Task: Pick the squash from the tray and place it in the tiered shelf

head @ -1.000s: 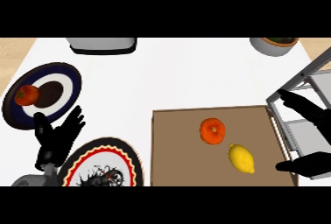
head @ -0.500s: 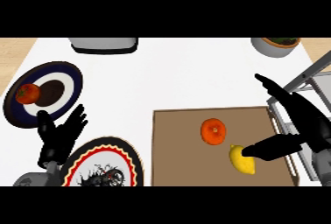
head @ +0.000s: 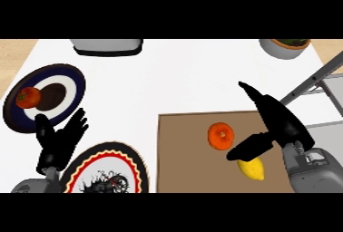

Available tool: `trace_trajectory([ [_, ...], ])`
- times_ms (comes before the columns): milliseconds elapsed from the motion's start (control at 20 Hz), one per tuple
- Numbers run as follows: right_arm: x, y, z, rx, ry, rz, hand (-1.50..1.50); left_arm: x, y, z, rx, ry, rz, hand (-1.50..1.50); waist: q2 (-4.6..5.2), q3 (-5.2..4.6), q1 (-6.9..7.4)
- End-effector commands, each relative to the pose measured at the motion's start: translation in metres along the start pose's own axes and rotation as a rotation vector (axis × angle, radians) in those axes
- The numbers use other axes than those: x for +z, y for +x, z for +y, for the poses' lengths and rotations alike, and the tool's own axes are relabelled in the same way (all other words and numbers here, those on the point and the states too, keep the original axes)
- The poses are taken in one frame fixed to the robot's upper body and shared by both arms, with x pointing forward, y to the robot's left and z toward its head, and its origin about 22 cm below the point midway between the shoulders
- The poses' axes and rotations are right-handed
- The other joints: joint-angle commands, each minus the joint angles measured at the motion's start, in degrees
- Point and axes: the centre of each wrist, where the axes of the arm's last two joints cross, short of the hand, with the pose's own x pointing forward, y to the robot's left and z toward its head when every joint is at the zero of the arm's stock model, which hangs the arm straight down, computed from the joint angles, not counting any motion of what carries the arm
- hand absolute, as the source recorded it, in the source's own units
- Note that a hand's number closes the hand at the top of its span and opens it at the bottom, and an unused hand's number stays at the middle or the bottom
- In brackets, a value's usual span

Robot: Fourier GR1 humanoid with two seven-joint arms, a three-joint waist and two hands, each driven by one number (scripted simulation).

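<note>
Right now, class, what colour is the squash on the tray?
Yellow squash, head view.

Right hand [head: 278,123] has moved inward from the shelf side and now sits over the tray [head: 184,154]. Its thumb now overlaps the top of the yellow squash [head: 252,169], earlier well apart from it. Fingers extend straight, beyond the orange fruit [head: 220,135].

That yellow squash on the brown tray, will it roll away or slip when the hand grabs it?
The yellow squash looks smooth and rounded, tapering to one end, so it may slip between fingers. It lies on its side on the flat tray, so a nudge would probably roll or spin it. The right hand hovers open above it.
</note>
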Motion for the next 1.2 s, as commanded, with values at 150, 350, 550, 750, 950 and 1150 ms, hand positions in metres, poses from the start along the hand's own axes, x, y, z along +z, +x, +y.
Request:
trace_trajectory([
  [150, -0.008, 0.016, 0.033, 0.082, 0.001, 0.096, -1.5, 0.013, -0.008, 0.014, 0.009, 0.008, 0.007, 0.0, -0.03, 0.02, 0.13],
  [350, -0.018, 0.017, 0.044, 0.105, -0.038, 0.124, -1.5, 0.002, 0.0, -0.018, 0.003, -0.031, -0.01, 0.0, 0.01, 0.02, -0.06],
  [550, -0.003, 0.009, 0.056, 0.107, -0.039, 0.132, -1.5, -0.003, 0.01, -0.024, 0.008, 0.008, 0.0, 0.0, -0.03, 0.03, -0.29],
  [750, -0.013, 0.013, 0.067, 0.11, -0.038, 0.13, -1.5, 0.006, -0.001, 0.0, -0.007, -0.01, -0.014, 0.0, -0.01, 0.02, -0.11],
  [950, -0.014, -0.005, 0.083, 0.136, -0.039, 0.159, -1.5, 0.006, 0.006, 0.011, 0.004, -0.001, -0.017, 0.0, -0.01, 0.02, -0.18],
  [1150, -0.03, -0.004, 0.09, 0.175, -0.067, 0.187, -1.5, -0.003, -0.01, -0.024, 0.002, -0.017, 0.013, 0.0, 0.04, 0.02, -0.23],
])
